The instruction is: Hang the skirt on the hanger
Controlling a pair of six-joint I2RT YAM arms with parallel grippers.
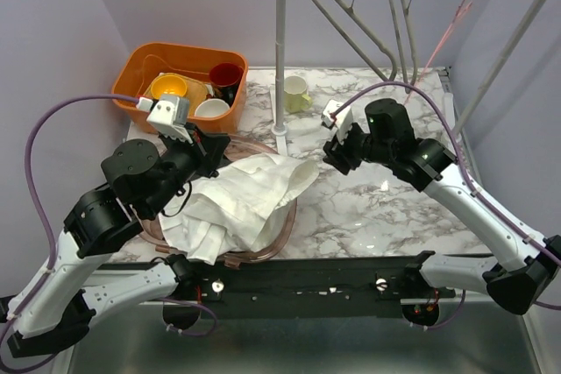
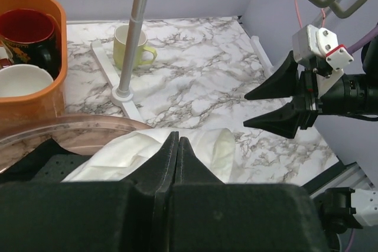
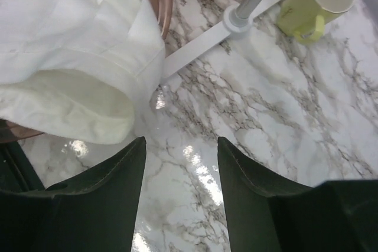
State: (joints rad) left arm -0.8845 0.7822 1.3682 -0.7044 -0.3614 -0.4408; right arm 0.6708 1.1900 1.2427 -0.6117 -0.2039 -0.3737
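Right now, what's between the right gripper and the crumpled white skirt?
Nothing but bare white marble tabletop; the right wrist view shows the open right gripper just short of the white fabric skirt.

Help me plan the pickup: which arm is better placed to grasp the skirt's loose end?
Right. The right hand, open, hovers just beside the skirt where its end spills onto the marble table; the left hand is shut.

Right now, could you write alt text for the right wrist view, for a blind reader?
The open right end effector hangs above the marble table, just short of the white skirt at upper left. A rack base and a yellow-green mug stand at upper right.
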